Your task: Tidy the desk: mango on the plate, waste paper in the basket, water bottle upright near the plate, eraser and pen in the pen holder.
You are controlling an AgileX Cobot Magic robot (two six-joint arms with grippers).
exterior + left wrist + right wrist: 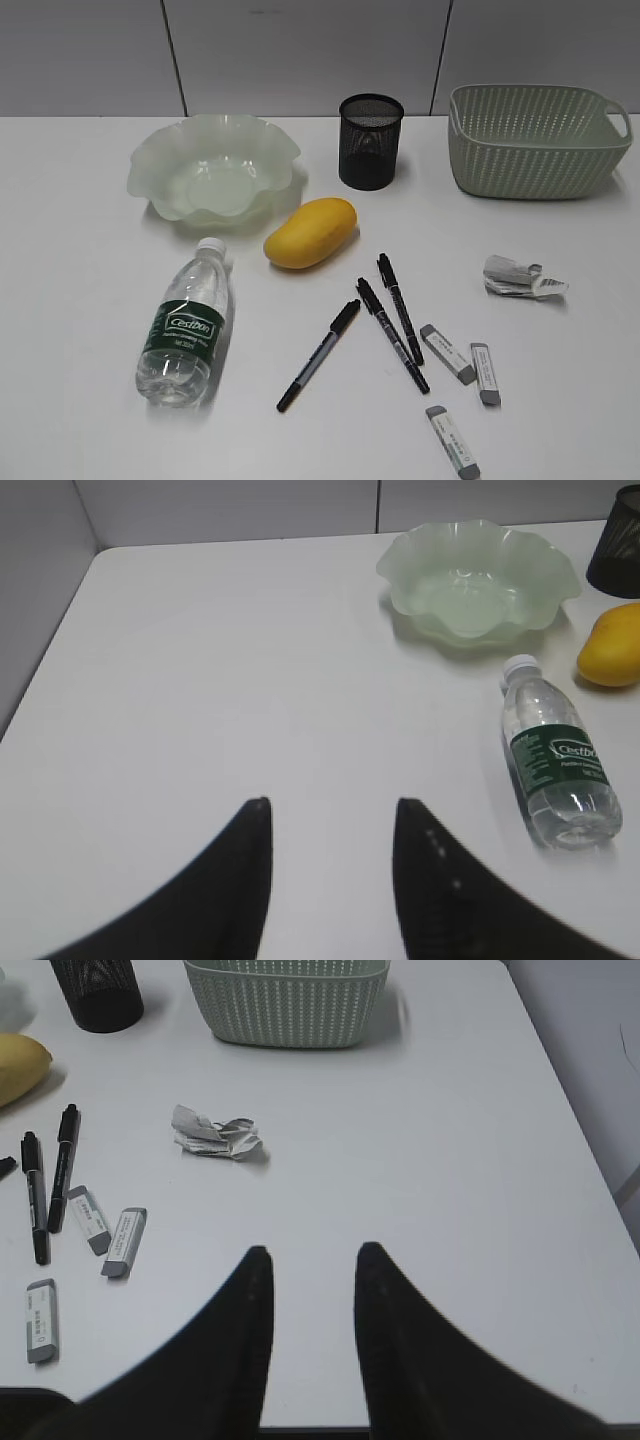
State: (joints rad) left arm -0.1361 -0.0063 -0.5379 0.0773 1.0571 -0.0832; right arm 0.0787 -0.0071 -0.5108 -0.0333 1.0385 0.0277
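Observation:
The mango (311, 232) lies on the white desk (90, 300) just in front of the pale green plate (213, 166). The water bottle (187, 324) lies on its side, cap toward the plate. The waste paper (522, 278) sits at the right, in front of the green basket (536, 140). The black pen holder (370, 141) stands at the back middle. Three black pens (393, 318) and three grey erasers (447, 353) lie at the front. My left gripper (330, 805) is open and empty, left of the bottle (560, 769). My right gripper (313, 1252) is open and empty, well in front of the paper (215, 1134).
A grey wall runs behind the desk. The desk's right edge (575, 1130) and front edge show in the right wrist view. Neither gripper shows in the exterior view.

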